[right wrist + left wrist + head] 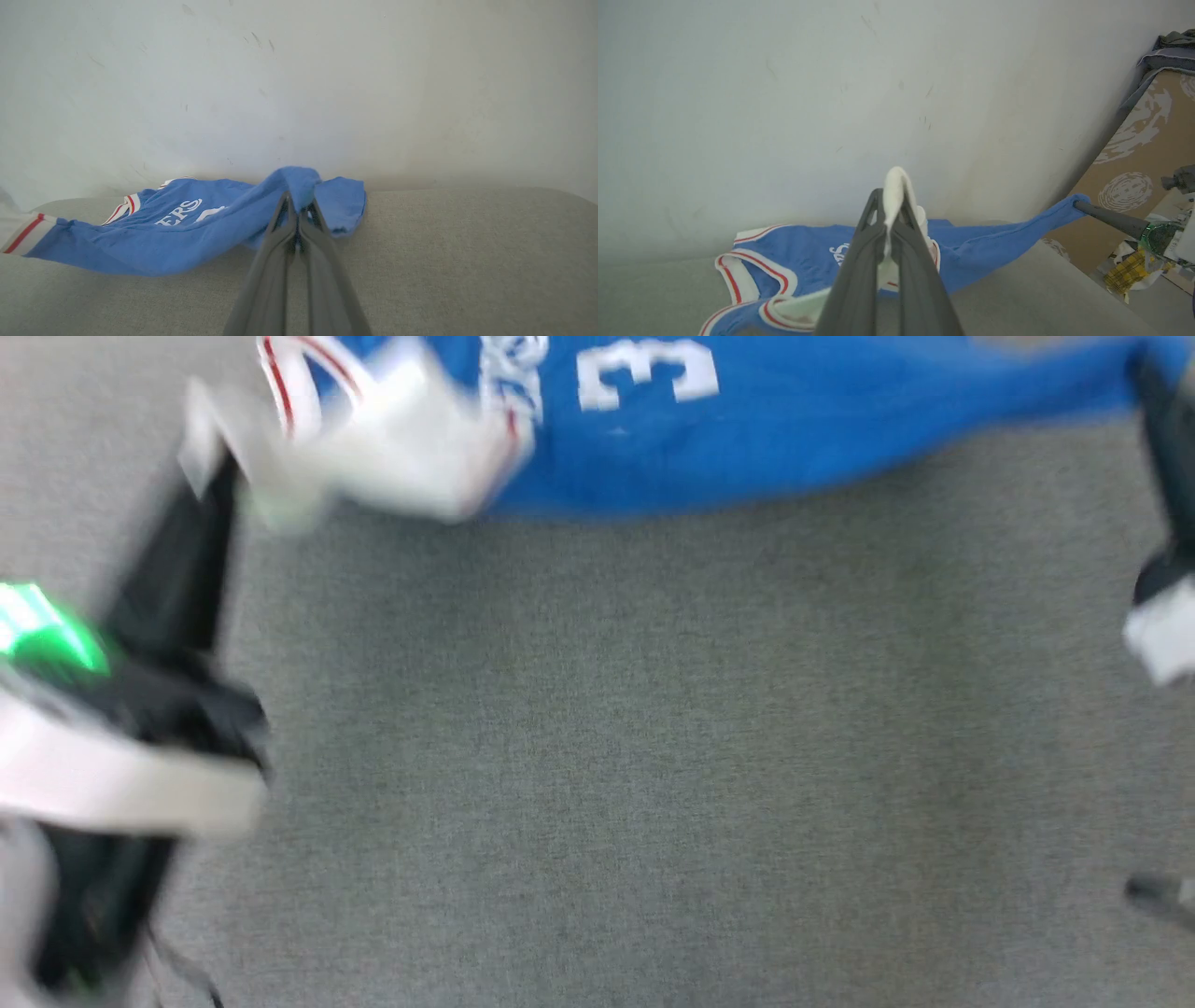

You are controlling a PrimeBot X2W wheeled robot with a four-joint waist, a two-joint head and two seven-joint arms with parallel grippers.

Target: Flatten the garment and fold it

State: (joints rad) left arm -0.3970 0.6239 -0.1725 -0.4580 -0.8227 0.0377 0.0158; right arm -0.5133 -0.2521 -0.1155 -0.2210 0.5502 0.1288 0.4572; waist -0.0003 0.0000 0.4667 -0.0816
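Rumpled blue jersey garment (154,242), left end effector (891,205), right end effector (298,207) both clamping it

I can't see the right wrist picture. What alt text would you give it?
The right gripper pinches a raised blue fold of the garment above a grey surface. The cloth trails left, showing white letters ERS and red-and-white trim, with a pale wall behind.
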